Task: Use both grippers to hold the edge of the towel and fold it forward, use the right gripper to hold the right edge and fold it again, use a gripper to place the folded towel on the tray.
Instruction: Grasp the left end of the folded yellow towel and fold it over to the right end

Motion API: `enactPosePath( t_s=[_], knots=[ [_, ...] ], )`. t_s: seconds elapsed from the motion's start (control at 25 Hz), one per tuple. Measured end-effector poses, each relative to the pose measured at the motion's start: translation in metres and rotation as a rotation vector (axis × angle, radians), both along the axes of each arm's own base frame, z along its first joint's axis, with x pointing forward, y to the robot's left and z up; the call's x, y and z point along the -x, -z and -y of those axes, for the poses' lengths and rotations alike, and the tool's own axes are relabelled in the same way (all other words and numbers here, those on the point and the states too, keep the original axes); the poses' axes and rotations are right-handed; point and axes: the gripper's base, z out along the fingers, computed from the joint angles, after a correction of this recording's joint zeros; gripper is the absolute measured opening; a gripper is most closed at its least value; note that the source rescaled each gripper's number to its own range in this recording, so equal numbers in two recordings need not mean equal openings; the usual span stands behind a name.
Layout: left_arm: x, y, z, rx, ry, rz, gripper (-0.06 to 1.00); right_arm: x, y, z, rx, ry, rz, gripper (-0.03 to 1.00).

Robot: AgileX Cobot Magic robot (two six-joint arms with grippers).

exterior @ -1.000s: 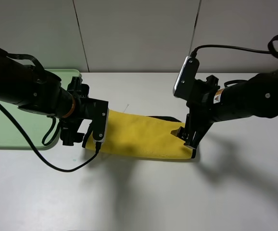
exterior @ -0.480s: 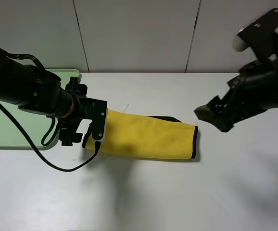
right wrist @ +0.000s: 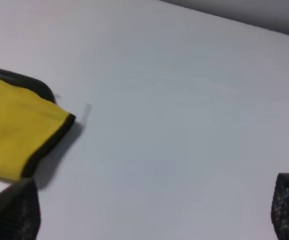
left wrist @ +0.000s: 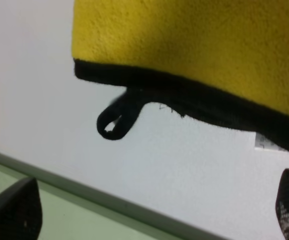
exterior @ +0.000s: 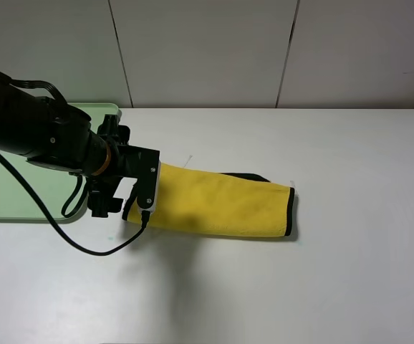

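- The towel [exterior: 221,203] lies on the white table [exterior: 336,279] as a long folded strip. Its left end is just beside the tray [exterior: 6,197], not on it.
- It is plush yellow pile, soft and limp (it should sag from any single pinch point). I judge it light and in no way fragile.
- The thin black trim [exterior: 291,211] looks like the firmer part. For the second fold I would pinch the right end's edge and take both layers together, or the fold may open.
- A small black loop [left wrist: 115,122] sticks out from the left corner and lies flat on the table.
- The left gripper [left wrist: 152,212] is over that left end, jaws spread wide with nothing between them.
- The right gripper [right wrist: 149,210] is outside the high view. Its own camera shows the jaws apart and empty, well clear of the towel's right end.
- The tray is smooth pale green plastic with a low rim and rounded corners.
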Motion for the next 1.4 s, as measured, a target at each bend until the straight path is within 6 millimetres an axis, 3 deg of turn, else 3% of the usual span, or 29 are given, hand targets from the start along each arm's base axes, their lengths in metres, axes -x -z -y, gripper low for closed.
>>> enactPosePath(
  t_s=[0.24, 0.52, 0.68, 0.84, 1.28, 1.4],
  knots=[
    [0.000, 0.000, 0.000, 0.002, -0.002, 0.000, 0.93, 0.037, -0.001, 0.006, -0.205, -0.091, 0.041, 1.00],
    [0.000, 0.000, 0.000, 0.019, -0.028, 0.001, 0.93, 0.056, 0.029, 0.003, -0.243, -0.236, 0.064, 1.00],
    [0.000, 0.000, 0.000, 0.021, -0.031, 0.001, 0.93, 0.066, 0.030, 0.006, -0.228, -0.296, 0.136, 1.00],
    [0.000, 0.000, 0.000, 0.021, -0.031, 0.001, 0.93, 0.070, 0.042, 0.007, -0.206, -0.316, 0.099, 1.00],
    [0.000, 0.000, 0.000, 0.022, -0.035, 0.001, 0.93, 0.071, 0.042, 0.007, -0.203, -0.323, 0.103, 1.00],
    [0.000, 0.000, 0.000, 0.024, -0.040, 0.002, 0.93, 0.071, 0.042, 0.006, -0.201, -0.254, 0.110, 1.00]
  ],
)
